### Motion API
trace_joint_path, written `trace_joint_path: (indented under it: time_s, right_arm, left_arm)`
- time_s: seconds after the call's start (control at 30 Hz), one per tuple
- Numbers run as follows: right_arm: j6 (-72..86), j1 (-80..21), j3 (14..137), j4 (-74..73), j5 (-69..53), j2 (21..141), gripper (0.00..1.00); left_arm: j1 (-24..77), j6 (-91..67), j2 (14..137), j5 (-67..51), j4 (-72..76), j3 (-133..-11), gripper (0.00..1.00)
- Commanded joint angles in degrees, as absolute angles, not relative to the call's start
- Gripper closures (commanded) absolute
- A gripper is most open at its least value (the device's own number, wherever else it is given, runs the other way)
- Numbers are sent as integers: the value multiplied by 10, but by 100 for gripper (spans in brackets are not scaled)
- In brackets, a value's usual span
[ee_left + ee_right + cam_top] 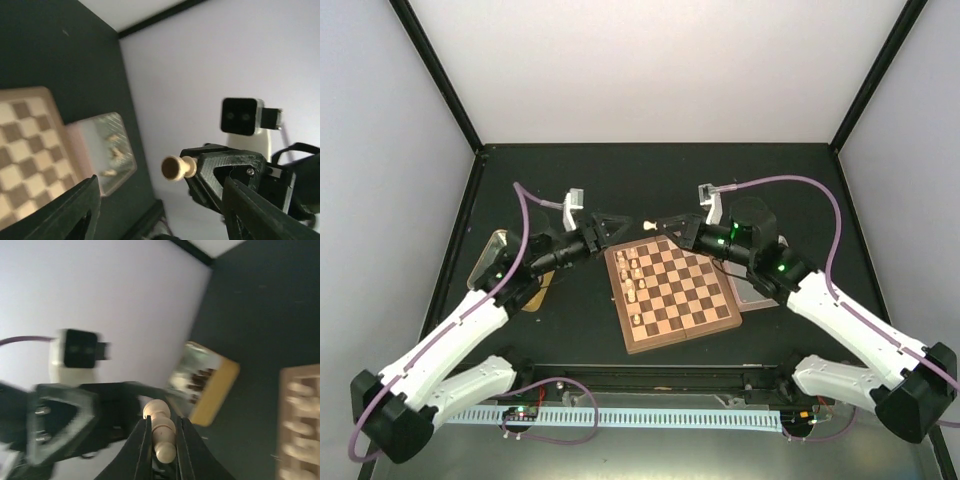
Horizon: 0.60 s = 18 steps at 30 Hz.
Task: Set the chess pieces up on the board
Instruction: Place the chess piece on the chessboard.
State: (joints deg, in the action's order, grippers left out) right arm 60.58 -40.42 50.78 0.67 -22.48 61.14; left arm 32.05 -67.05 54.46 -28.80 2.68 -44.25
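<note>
Fingers [142, 447] of the right gripper [163, 421] are pinched nearly closed on a pale pawn [161, 434], which sticks out past their tips. The left gripper [618, 227] faces it tip to tip with its fingers [75, 212] spread wide and nothing between them. In the left wrist view the pawn hangs just beyond and between those two open tips, apart from both. From above, it sits in the small gap between the two grippers, in the air over the dark table [580, 180] just past the far edge of the board [705, 295]. It points sideways rather than standing upright. The main risk, as I judge it, is a drop: the hold is on a small rounded turning, so a brush from a left finger could twist it loose. It would then fall to the table or onto the board. A fall could also knock the pale pieces [632, 282] lined up along the board's left side. A second risk is the tilt, because a pawn set down sideways would topple unless the wrist first turns it upright over its square. More pale pieces wait in the clear tray [107, 150] and dark ones in the gold tin [212, 390], so most of the setup looks undone.
</note>
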Motion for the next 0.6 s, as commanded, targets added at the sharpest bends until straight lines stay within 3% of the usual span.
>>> trace_joint_path:
  time_s: [0.0,0.3,0.57]
  right_arm:
    - [411,-405,551,-271,-126,637,99]
    - [353,-502,559,-410,23,729,99]
    - [370,-625,610,-464,106,837,99]
  left_arm:
    - [310,-534,485,-145,-144,-475,30]
    - [302,-401,403,41,-285,-487,26]
    - [301,-355,360,105,-320,-496,23]
